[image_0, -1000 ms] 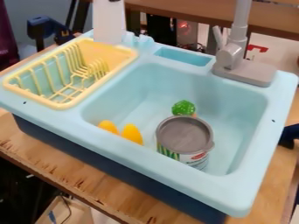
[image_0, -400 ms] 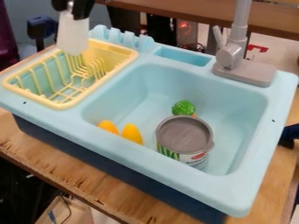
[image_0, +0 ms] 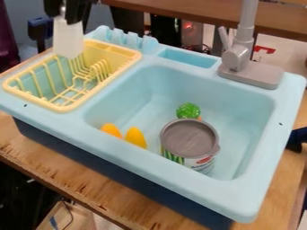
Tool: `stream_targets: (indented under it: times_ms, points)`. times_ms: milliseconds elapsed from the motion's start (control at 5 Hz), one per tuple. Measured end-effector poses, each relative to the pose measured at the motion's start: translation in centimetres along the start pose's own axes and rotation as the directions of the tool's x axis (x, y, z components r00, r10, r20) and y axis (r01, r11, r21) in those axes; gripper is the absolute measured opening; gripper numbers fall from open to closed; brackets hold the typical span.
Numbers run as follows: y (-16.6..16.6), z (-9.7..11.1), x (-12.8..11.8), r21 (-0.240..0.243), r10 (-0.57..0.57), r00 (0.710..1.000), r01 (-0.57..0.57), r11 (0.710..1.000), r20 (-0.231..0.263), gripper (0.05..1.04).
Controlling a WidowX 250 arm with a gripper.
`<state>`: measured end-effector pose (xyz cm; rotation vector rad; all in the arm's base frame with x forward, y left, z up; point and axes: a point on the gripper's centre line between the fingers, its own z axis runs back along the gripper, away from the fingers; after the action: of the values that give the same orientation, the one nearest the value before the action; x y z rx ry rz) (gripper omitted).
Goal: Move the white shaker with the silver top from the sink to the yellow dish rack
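Gripper (image_0: 64, 13) is pinching a white flat piece (image_0: 67, 38) by its top end, jaws narrow around it; grasp is looking complete, release is remaining. White flat piece is hanging at the far-left edge of the yellow rack (image_0: 60, 108), contact unclear. Can (image_0: 189, 138), broccoli (image_0: 188, 110) and two yellow pieces (image_0: 135, 137) are sitting in the sink (image_0: 198, 186).

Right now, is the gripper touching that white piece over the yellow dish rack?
Touching. In the camera view the gripper has its black fingers against the upper end of the white piece, which hangs from them.
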<state>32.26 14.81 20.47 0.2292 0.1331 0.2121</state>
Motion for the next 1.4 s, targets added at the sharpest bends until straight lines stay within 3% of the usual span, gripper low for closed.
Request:
stream_targets:
  times_ms: [600, 1000, 1200, 1400]
  points:
    - [-0.9, -1.5, 0.9, -0.059, 0.026, 0.998, -0.029, 0.998, -0.056, 0.508]
    - [-1.3, -1.8, 1.4, -0.077, 0.045, 0.997, -0.049, 0.996, -0.057, 0.507]
    - [-1.2, -1.6, 1.8, -0.087, 0.013, 0.999, -0.016, 0.996, -0.030, 0.507]
    - [-1.3, -1.8, 2.4, -0.109, -0.040, 0.998, 0.035, 0.993, -0.051, 0.559]
